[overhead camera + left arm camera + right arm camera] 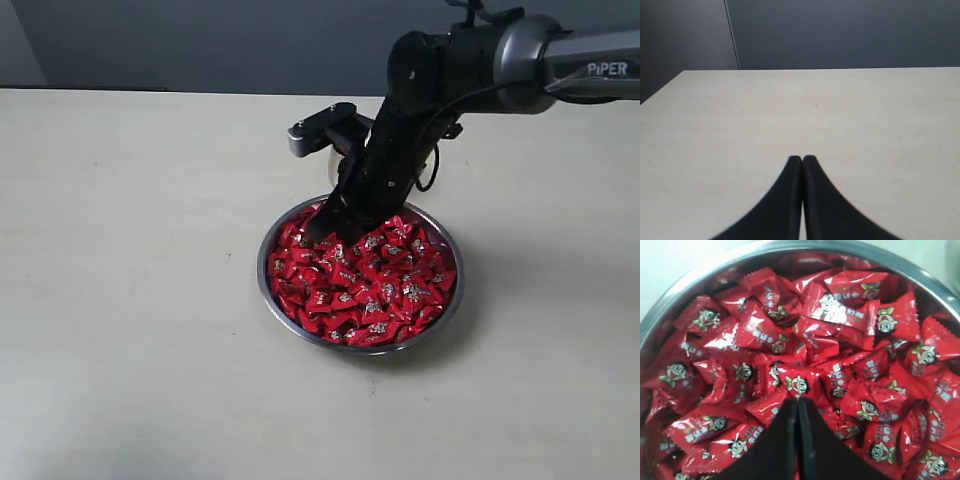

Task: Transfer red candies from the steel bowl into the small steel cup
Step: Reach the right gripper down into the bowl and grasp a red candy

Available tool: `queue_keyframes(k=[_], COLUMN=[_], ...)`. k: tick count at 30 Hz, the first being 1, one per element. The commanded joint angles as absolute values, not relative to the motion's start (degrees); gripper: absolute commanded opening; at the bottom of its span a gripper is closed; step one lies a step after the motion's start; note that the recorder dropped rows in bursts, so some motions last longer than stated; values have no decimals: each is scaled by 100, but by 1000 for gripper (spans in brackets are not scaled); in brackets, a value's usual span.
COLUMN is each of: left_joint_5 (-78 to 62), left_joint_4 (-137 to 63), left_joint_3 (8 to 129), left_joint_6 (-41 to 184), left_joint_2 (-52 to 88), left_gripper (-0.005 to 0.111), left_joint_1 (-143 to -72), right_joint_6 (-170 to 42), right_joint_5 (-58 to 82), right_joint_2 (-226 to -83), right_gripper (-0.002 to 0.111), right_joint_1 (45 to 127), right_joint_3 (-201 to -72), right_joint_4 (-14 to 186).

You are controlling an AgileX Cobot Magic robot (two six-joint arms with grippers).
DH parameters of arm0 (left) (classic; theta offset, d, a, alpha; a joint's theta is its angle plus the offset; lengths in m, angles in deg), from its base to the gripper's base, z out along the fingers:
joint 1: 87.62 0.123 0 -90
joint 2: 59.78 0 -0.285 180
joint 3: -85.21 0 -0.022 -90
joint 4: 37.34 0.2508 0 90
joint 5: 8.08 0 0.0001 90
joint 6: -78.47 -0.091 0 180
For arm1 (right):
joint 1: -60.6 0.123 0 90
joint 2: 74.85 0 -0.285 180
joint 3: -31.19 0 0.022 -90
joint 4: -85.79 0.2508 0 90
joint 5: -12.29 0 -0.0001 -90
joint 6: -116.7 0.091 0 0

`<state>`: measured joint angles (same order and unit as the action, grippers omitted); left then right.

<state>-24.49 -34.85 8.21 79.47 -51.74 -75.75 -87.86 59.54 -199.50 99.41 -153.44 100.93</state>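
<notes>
The exterior view shows the whole setting. The steel bowl [262, 272] sits near the middle of a pale table [130, 250], heaped with red candies [375, 285] almost to its rim. The right arm [470, 60], marked "PiPER" on its grey link, reaches in from the upper right and slopes down over the bowl. The right gripper [320, 230] has its dark tip at the far left part of the heap, just above the sweets. From this view it cannot be told how the jaws stand, and the candies' printing shows only as tiny pale specks.

The right wrist view gives what the exterior view lacks. The two black fingers [785, 440] are pressed flat together along their length, with no gap and no wrapper seen between them. Their tips are above the candies. Up close each wrapper is glossy red foil with crimped, saw-toothed ends, a small cartoon face and white lettering. The curved steel wall of the bowl [700, 275] arcs round the pile.

The left gripper [802, 160] appears only in the left wrist view. Its jaws are likewise closed tip to tip and hold nothing. It is above bare table [865, 115], with a dark grey wall [840, 30] beyond the table's far edge and none of the task's things in sight.
</notes>
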Motion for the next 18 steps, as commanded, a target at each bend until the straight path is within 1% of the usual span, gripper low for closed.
queue_keyframes(k=[1, 5, 6, 9, 11, 13, 15, 18], left_joint_5=[-2438, -2438, -2438, -2438, -2438, -2438, -2438, -2438], left_joint_4=[-3478, -3478, -3478, -3478, -3478, -3478, -3478, -3478], left_joint_3=[799, 799, 799, 799, 799, 799, 799, 799], left_joint_6=[7962, 7962, 7962, 7962, 7962, 7962, 7962, 7962], left_joint_2=[-5199, -5199, -5199, -5199, -5199, -5199, -5199, -5199], left_gripper=[0, 0, 0, 0, 0, 0, 0, 0], left_joint_1=[-7570, -7570, -7570, -7570, -7570, -7570, -7570, -7570], right_joint_6=[-8798, -8798, -8798, -8798, -8741, -8614, -8543, -8507], right_joint_5=[5939, 5888, 5888, 5888, 5831, 5705, 5594, 5513], right_joint_2=[-20021, -20020, -20020, -20020, -20020, -20020, -20020, -20049], right_gripper=[-1, 0, 2, 18, 35, 45, 44, 41], right_joint_1=[10004, 10025, 10025, 10025, 10025, 10025, 10025, 10025], right_joint_3=[-15416, -15416, -15416, -15416, -15416, -15416, -15416, -15416], right_joint_4=[10039, 10070, 10070, 10070, 10070, 10070, 10070, 10070])
